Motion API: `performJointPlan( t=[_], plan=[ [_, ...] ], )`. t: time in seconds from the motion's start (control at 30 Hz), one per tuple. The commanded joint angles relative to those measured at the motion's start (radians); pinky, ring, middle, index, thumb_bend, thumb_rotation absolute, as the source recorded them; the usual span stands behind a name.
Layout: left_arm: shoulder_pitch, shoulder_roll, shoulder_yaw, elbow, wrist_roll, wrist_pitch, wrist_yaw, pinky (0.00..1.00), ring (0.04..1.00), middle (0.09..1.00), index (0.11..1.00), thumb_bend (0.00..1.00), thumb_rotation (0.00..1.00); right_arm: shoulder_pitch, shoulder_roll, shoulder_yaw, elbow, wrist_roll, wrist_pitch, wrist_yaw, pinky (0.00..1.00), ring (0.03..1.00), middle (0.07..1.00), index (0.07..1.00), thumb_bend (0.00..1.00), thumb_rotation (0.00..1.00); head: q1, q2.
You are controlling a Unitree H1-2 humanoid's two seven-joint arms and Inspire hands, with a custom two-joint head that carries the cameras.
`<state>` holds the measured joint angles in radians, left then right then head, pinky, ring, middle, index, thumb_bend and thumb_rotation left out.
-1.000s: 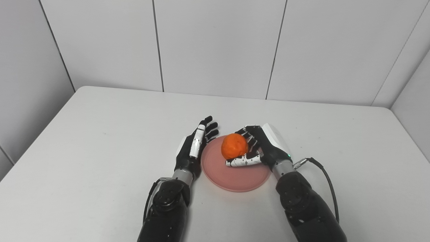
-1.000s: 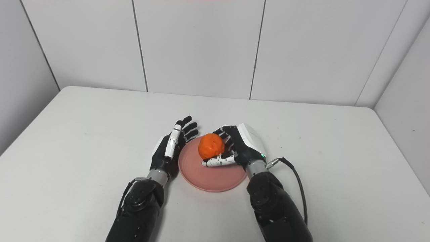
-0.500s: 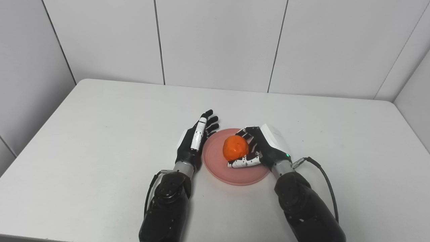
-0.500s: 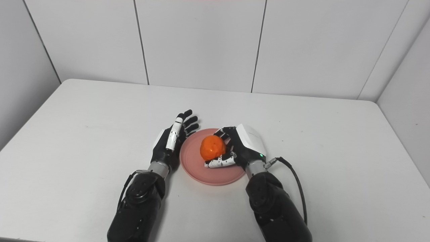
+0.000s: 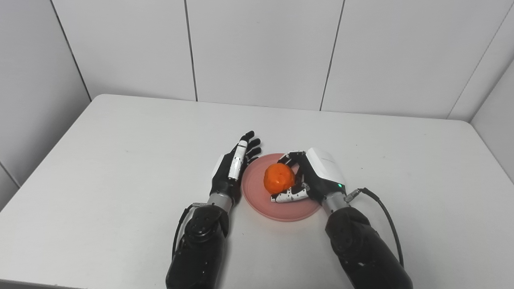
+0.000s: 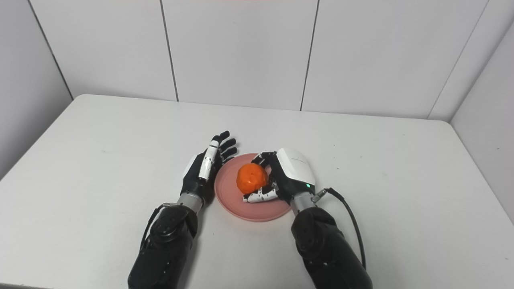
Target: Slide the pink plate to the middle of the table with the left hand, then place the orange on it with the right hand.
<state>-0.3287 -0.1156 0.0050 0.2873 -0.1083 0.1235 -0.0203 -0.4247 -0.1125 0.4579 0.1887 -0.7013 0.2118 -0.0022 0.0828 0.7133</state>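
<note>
Pink plate (image 5: 277, 208) mid counter (image 5: 120, 160); R hand (image 5: 311, 178) gripping orange (image 5: 279, 178) over plate, contact w/ plate unclear. L hand (image 5: 233, 170) open, fingers apart, just beside plate's left rim.

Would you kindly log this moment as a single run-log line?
right hand: shut on orange, over pink plate | left hand: open, at plate's left rim | release: not yet done
</note>
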Motion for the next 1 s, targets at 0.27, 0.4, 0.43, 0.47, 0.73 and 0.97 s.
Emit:
performJointPlan(
  t=[0.27,0.4,0.43,0.47,0.73,0.97],
  plan=[
    [-0.014,0.002,-0.009,-0.014,0.011,0.004,-0.002,0.88,0.889,0.894,0.891,0.37,1.00,-0.041,-0.007,0.021,-0.023,-0.041,-0.024,0.032,0.44,0.551,0.627,0.494,0.52,0.15,-0.005,-0.003],
    [-0.015,0.002,-0.006,-0.007,0.005,-0.001,-0.006,0.88,0.888,0.893,0.891,0.37,1.00,-0.045,-0.013,0.024,-0.042,-0.044,-0.003,0.070,0.57,0.691,0.753,0.712,0.73,0.25,-0.006,-0.005],
    [-0.016,0.003,-0.006,-0.007,0.005,-0.001,-0.006,0.89,0.888,0.891,0.891,0.37,1.00,-0.045,-0.014,0.021,-0.046,-0.039,-0.007,0.079,0.60,0.719,0.783,0.755,0.76,0.27,-0.006,-0.005],
    [-0.016,0.003,-0.007,-0.006,0.005,-0.001,-0.007,0.89,0.888,0.890,0.891,0.37,1.00,-0.044,-0.014,0.018,-0.051,-0.034,-0.008,0.091,0.61,0.727,0.792,0.770,0.77,0.27,-0.006,-0.005],
    [-0.017,0.007,-0.010,-0.004,0.011,-0.008,-0.007,0.88,0.895,0.893,0.893,0.36,1.00,-0.047,-0.014,0.008,-0.110,-0.029,0.018,0.185,0.82,0.877,0.914,0.930,0.85,0.37,-0.012,-0.008],
    [-0.017,0.010,-0.013,-0.003,0.009,-0.010,-0.007,0.89,0.903,0.901,0.896,0.36,1.00,-0.050,-0.021,-0.014,-0.137,-0.010,-0.006,0.203,0.87,0.908,0.939,0.965,0.91,0.48,-0.016,-0.010]
  ],
)
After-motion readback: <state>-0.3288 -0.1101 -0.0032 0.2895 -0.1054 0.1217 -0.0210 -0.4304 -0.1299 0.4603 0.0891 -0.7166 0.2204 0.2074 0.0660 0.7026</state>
